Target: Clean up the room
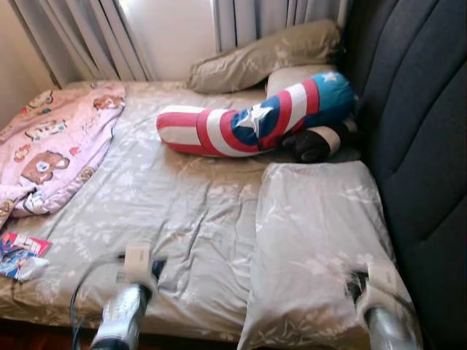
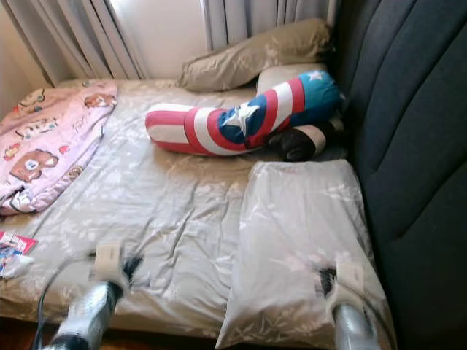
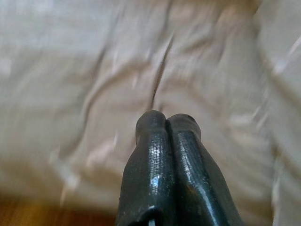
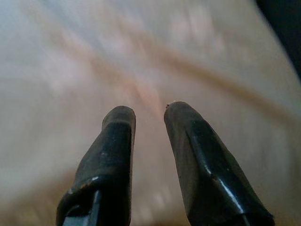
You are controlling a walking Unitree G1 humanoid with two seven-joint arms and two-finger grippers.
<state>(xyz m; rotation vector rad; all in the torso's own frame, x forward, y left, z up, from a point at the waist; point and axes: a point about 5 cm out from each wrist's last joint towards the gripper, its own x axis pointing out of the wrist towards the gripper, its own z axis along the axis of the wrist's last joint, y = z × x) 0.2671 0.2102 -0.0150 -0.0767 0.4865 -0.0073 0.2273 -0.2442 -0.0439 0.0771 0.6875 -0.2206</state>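
A grey floral pillow [image 1: 314, 233] lies at the near right of the bed, against the dark headboard [image 1: 423, 109]. My right gripper [image 1: 355, 281] hovers over the pillow's near end. It is open in the right wrist view, its fingertips [image 4: 120, 115] apart above the blurred fabric with nothing between them. My left gripper [image 1: 157, 268] hangs over the wrinkled grey sheet [image 1: 182, 211] close to the bed's front edge. Its fingers [image 3: 153, 122] are pressed together and empty.
A red, white and blue star-patterned bolster [image 1: 248, 120] lies across the far part of the bed, with a black plush item [image 1: 310, 144] beside it. An olive pillow [image 1: 263, 55] sits under the curtains. A pink cartoon blanket [image 1: 51, 142] is bunched at the left. A colourful booklet [image 1: 18, 251] lies at the front left corner.
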